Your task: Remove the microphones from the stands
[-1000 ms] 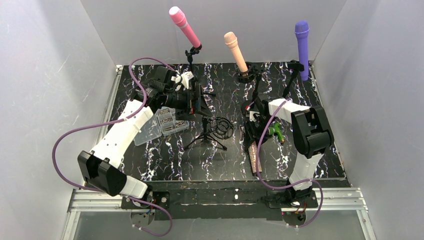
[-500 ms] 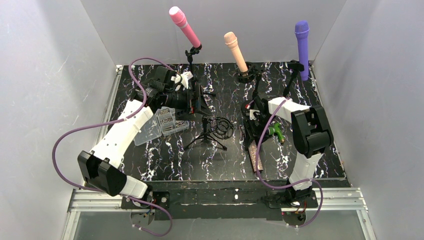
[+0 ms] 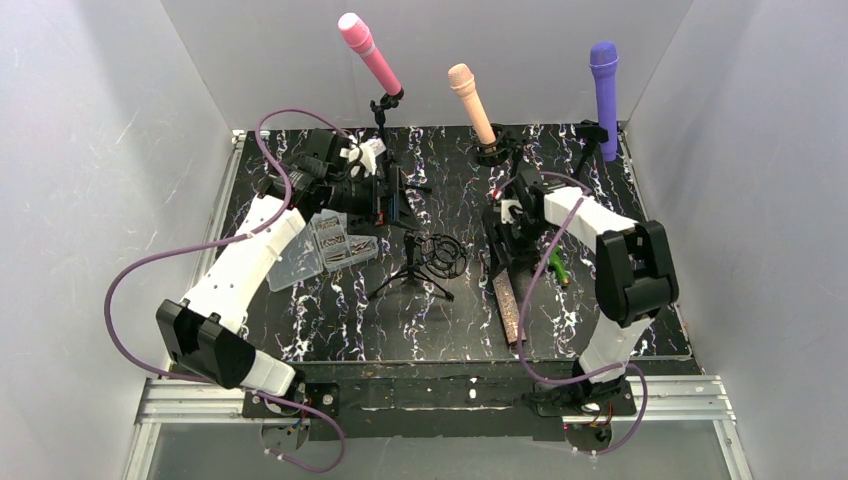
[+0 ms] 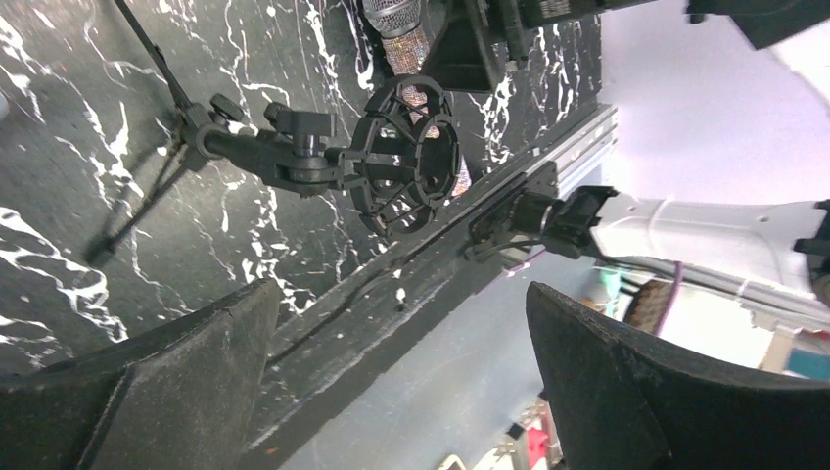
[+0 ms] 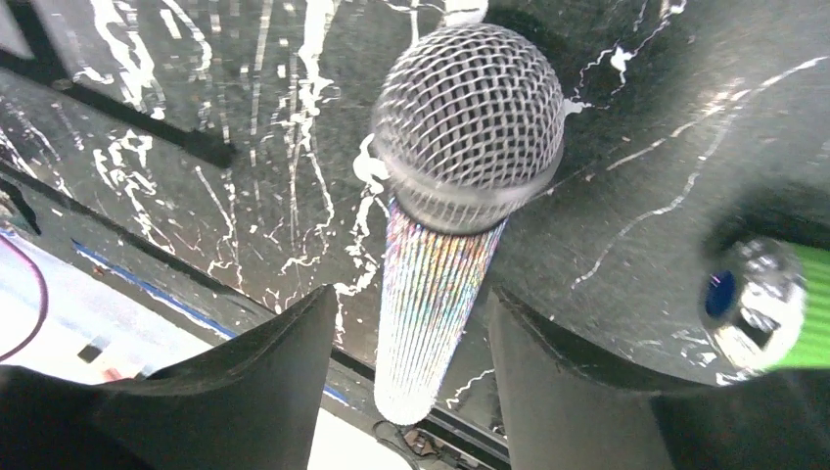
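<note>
Observed left fingers (image 4: 176, 382) spread wide, grasping nothing, near stand (image 3: 415, 265) with empty cradle (image 4: 406, 157). Located microphone (image 5: 440, 264) off stand, lying flat on table (image 3: 330, 320) to its right. Recorded right fingers (image 5: 245, 392) parted either side of microphone handle, grip released.

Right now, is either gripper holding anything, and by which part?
Nothing is held. The right gripper straddles the handle of the glitter microphone with open jaws, a gap showing; the left gripper is open and empty.
</note>
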### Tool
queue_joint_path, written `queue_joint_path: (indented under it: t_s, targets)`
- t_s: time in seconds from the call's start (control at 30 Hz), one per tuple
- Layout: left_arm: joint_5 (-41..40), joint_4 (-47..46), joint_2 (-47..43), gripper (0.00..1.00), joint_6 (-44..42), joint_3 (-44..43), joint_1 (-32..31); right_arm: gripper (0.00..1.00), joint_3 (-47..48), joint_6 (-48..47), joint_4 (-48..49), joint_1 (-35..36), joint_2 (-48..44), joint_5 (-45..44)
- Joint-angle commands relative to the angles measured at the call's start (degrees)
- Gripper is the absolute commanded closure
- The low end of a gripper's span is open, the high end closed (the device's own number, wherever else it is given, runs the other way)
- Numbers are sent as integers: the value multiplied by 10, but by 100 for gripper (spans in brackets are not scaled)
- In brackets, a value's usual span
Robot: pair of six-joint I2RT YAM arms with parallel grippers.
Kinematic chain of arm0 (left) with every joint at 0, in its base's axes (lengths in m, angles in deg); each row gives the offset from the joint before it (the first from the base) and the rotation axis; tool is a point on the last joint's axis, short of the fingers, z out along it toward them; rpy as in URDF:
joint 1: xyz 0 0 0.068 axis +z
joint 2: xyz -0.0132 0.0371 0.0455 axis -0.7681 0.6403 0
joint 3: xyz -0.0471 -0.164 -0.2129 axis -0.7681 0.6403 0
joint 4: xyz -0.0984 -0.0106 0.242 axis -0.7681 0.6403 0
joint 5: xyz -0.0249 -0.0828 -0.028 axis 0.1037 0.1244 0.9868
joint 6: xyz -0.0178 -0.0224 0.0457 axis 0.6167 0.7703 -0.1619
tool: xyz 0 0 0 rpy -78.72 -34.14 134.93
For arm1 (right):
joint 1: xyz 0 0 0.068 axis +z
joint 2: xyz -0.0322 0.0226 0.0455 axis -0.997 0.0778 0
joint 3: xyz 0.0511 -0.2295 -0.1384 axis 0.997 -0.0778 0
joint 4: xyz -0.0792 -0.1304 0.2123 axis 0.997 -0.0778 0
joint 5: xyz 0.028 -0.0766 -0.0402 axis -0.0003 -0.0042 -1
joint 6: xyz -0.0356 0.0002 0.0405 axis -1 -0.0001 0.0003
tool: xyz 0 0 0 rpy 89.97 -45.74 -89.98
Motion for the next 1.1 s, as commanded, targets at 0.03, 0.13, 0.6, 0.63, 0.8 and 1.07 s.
queue_joint_path:
  t_s: [0.03,0.13,0.6,0.63,0.8,1.07]
  targets:
    - [23,37,9,2,-141,-31,3,31,29,-39,-19,1,-82,-11]
    - [67,27,10,2,-269,-17,3,30,25,-60,-22,1,-116,-13]
    - [187,115,88,2,-712,-25,5,31,41,-124,-74,2,-229,20]
    - [187,116,94,2,-726,-25,5,32,41,-127,-75,3,-235,23]
    - [180,104,118,2,-774,-15,5,32,32,-131,-77,4,-252,38]
    - [179,52,154,2,-759,-8,2,36,3,-122,-66,4,-257,42]
